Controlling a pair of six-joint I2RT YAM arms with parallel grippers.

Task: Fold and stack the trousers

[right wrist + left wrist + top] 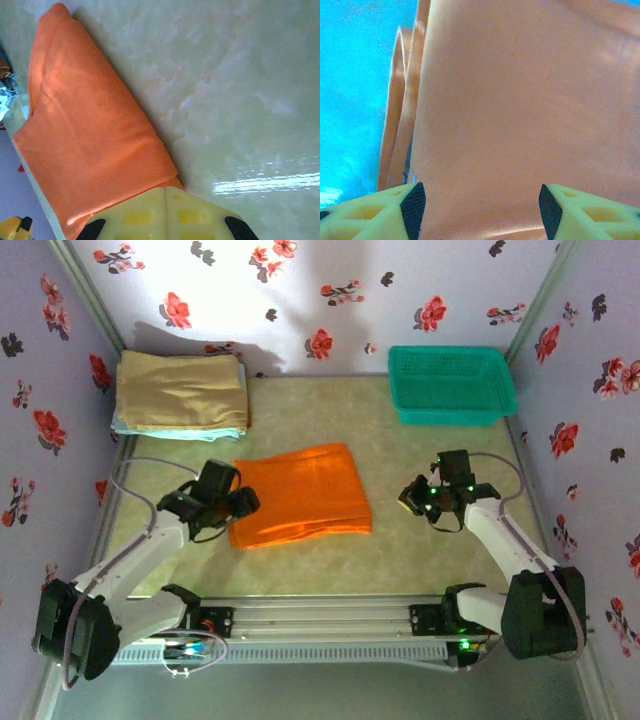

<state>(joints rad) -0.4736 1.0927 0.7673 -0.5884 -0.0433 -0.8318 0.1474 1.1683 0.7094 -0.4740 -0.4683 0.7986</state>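
Note:
The orange trousers [300, 495] lie folded into a flat rectangle in the middle of the table. My left gripper [245, 505] is at their left edge. In the left wrist view its fingers stand well apart over the cloth, so the left gripper [477, 205] is open, and the trousers [520, 100] spread out ahead with folded layers showing at their left side. My right gripper [410, 498] hovers a little to the right of the trousers. In the right wrist view the right gripper [166, 192] is shut with nothing between its fingers, and a corner of the trousers [90, 135] lies just ahead of it.
A tan folded cloth [180, 390] lies on a light blue one at the back left. A green mesh basket [445, 350] stands at the back right. Flowered walls close in the table [420, 560] on three sides.

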